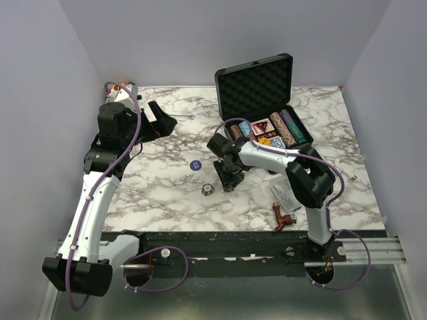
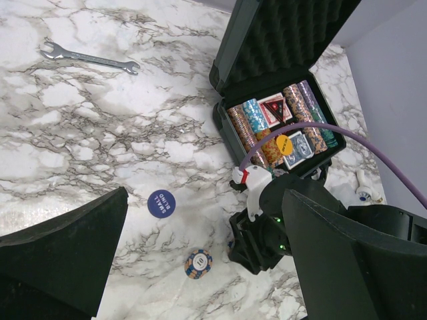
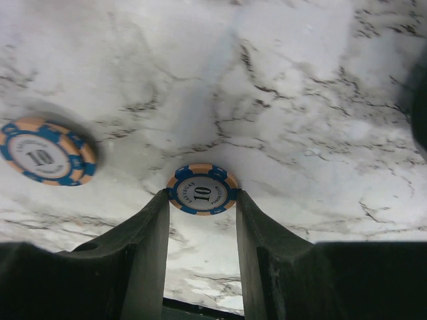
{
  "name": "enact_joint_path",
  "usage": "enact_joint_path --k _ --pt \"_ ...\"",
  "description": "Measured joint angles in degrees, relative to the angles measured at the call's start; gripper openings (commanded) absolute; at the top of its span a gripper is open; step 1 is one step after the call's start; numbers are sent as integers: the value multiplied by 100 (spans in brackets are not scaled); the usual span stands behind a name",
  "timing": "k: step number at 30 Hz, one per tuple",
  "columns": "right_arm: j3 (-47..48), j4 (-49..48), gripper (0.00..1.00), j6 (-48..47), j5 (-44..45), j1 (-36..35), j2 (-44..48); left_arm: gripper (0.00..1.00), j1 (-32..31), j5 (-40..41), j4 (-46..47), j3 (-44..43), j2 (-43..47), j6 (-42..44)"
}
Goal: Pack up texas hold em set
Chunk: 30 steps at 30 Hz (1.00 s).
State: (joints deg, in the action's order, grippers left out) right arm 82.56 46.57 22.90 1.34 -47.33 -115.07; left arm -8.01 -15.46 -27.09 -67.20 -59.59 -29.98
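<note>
The black briefcase (image 1: 257, 80) (image 2: 280, 33) stands open at the back of the table. Rows of striped chips (image 1: 283, 127) (image 2: 250, 123) and a card deck lie in its base. My right gripper (image 3: 202, 200) (image 1: 230, 183) points down just in front of the case, shut on a blue-and-tan "10" poker chip (image 3: 202, 189) that is pinched by its rim between the fingertips. A second "10" chip (image 3: 47, 152) (image 1: 208, 190) (image 2: 198, 263) lies flat on the marble to its left. A blue "small blind" disc (image 1: 195, 165) (image 2: 161, 203) lies beyond it. My left gripper (image 1: 163, 120) (image 2: 205, 195) hangs open and empty at the back left.
A steel wrench (image 2: 90, 59) lies at the back left. A brown pipe fitting (image 1: 280, 217) and a clear plastic box (image 1: 281, 195) sit near the front edge by the right arm's base. Grey walls close in three sides.
</note>
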Motion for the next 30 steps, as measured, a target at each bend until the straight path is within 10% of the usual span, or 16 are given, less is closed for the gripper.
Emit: enact_joint_path --k 30 --pt "1644 323 32 -46 -352 -662 -798 99 0 0 0 0 0 2"
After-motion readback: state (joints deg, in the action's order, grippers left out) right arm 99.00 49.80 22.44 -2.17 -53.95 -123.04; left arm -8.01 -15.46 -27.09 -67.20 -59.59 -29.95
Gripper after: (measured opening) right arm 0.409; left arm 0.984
